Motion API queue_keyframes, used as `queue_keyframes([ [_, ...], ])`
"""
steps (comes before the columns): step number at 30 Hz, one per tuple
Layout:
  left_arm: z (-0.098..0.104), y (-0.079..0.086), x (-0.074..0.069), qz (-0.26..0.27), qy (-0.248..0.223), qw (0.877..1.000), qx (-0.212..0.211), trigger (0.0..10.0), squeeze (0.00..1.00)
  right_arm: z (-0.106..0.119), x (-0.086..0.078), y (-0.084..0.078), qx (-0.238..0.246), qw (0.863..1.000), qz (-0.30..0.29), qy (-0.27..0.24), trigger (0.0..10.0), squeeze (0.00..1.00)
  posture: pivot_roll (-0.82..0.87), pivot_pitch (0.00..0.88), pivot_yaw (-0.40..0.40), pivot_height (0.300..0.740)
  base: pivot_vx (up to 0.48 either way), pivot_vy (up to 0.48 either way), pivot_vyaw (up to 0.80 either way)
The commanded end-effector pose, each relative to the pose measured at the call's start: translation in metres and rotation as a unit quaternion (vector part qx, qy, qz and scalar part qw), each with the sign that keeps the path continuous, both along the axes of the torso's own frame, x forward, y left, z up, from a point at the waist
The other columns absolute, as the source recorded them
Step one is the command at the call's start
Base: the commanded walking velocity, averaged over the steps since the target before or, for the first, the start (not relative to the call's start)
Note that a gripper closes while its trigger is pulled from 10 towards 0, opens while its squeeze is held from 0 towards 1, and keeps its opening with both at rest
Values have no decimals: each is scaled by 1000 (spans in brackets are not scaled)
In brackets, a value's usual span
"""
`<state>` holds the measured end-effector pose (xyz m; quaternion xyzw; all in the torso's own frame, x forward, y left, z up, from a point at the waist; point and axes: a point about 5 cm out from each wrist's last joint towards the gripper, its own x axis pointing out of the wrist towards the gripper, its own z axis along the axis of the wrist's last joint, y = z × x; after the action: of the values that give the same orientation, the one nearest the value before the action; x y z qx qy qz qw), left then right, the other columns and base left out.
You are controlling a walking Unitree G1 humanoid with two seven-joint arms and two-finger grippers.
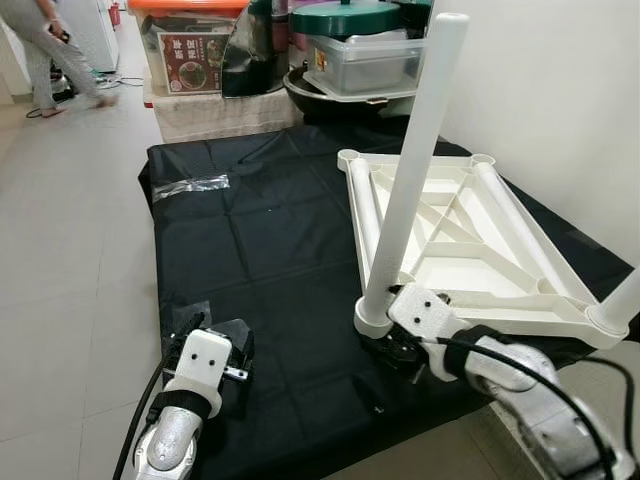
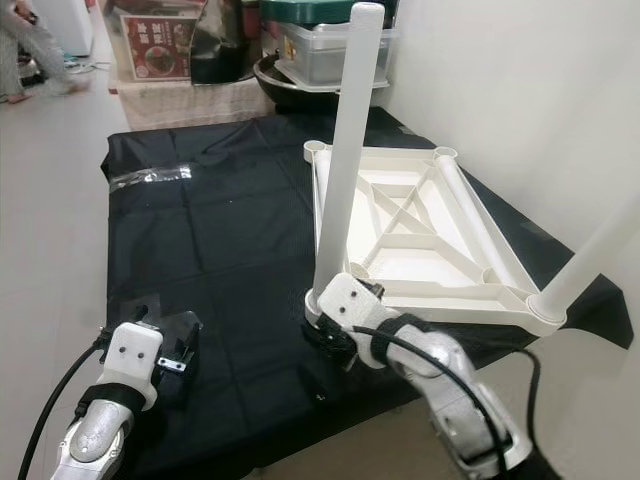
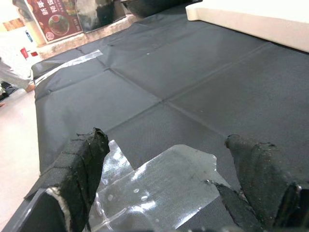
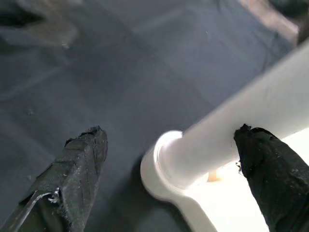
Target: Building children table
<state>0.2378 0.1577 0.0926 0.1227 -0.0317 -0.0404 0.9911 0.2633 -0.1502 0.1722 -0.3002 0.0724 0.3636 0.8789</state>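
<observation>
Black cloth point(image 1: 270, 250) covers a table top across the middle of my head views, and on its right half lies the white children's table point(image 1: 470, 240), upside down with its ribbed underside showing. One white leg point(image 1: 415, 170) stands upright in the near left corner socket; a second leg point(image 2: 590, 255) rises at the lower right and is cut off by the frame edge. My right gripper point(image 4: 169, 164) sits at the base of the upright leg with its fingers spread wide, one finger point(image 4: 268, 164) against the leg's side and the other out over the cloth, so it is not clamped on anything. My left gripper point(image 3: 169, 183) rests low at the lower left of the cloth, also wide apart, over a crinkled piece of clear tape point(image 3: 159, 186); I cannot tell whether the fingers touch it. Another strip of clear tape point(image 1: 190, 186) lies at the upper left of the cloth. At the top of the frame a red box point(image 1: 190, 55) carries Chinese characters and a bowl picture, too small for me to read. Beside it stand a clear plastic tub point(image 1: 365, 60) and dark cookware, partly cropped. A person's legs point(image 1: 45, 50) show at the upper left corner.
</observation>
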Motion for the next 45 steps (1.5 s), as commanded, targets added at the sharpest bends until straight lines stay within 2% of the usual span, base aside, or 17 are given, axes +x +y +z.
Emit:
queue_keyframes([
  [1, -3, 0, -1, -1, 7, 1000, 5, 10000, 0, 8, -4, 7, 48, 997, 58, 29, 10000, 0, -27, 0, -65, 740, 0, 0, 0],
  [3, -3, 0, -1, -1, 6, 1000, 4, 10000, 0, 11, -6, 10, 68, 994, 77, 38, 10000, 0, -27, 0, -65, 740, 0, 0, 0],
  [6, -2, -1, -1, 0, 5, 1000, 4, 10000, 0, 17, 8, 35, 129, 988, 78, 35, 10000, 0, -12, 0, -72, 740, 0, 0, 0],
  [13, -2, -1, -1, 1, 4, 1000, 5, 10000, 0, 18, 26, 57, 169, 985, 39, 20, 10000, 0, 9, 0, -78, 740, 0, 0, 0],
  [15, -2, 0, -1, 2, 4, 1000, 6, 10000, 0, 19, 52, 69, 206, 977, -51, 8, 10000, 0, 12, 0, -79, 740, 0, 0, 0],
  [16, -2, 0, -1, 2, 4, 1000, 6, 10000, 0, 19, 52, 69, 206, 977, -51, 8, 10000, 0, 12, 0, -79, 740, 0, 0, 0],
  [17, -2, -1, -1, 2, 4, 1000, 6, 10000, 0, 14, 71, 68, 214, 967, -140, 11, 10000, 0, 17, 0, -81, 740, 0, 0, 0],
  [18, -2, -1, -1, 2, 4, 1000, 6, 10000, 0, 14, 71, 68, 214, 967, -140, 11, 10000, 0, 17, 0, -81, 740, 0, 0, 0],
  [21, -1, -1, -1, 1, 3, 1000, 6, 10000, 0, -10, 97, 24, 177, 919, -351, 27, 10000, 0, 26, 0, -86, 740, 0, 0, 0],
  [25, -1, -1, -1, 2, 3, 1000, 6, 10000, 0, -15, 101, 9, 157, 902, -402, 23, 10000, 0, 27, 0, -86, 740, 0, 0, 0],
  [26, -2, -1, -2, 2, 5, 1000, 6, 10000, 0, -15, 100, -24, 138, 872, -469, -15, 10000, 0, 17, 0, -81, 740, 0, 0, 0],
  [30, -3, -1, -3, 1, 7, 1000, 6, 10000, 0, -17, 96, -42, 104, 865, -489, -40, 10000, 0, 5, 0, -72, 740, 0, 0, 0],
  [34, -3, -3, -3, -2, 8, 1000, 5, 10000, 0, -26, 91, -54, 59, 877, -475, -49, 10000, 0, 0, 0, -68, 740, 0, 0, 0],
  [35, -3, -4, -3, -3, 9, 1000, 4, 10000, 0, -31, 85, -76, 23, 875, -479, -58, 10000, 0, -4, 0, -67, 740, 0, 0, 0],
  [37, -4, -4, -3, -3, 9, 1000, 4, 10000, 0, -32, 84, -90, 10, 870, -489, -61, 10000, 0, -5, 0, -68, 740, 0, 0, 0],
  [38, -4, -4, -3, -3, 10, 1000, 3, 10000, 0, -34, 81, -114, -18, 860, -506, -65, 10000, 0, -5, 0, -68, 740, 0, 0, 0],
  [45, -6, -5, -2, -6, 12, 1000, 2, 10000, 0, -29, 77, -154, -42, 841, -534, -77, 10000, 0, -22, 0, -59, 740, 0, 0, 0],
])
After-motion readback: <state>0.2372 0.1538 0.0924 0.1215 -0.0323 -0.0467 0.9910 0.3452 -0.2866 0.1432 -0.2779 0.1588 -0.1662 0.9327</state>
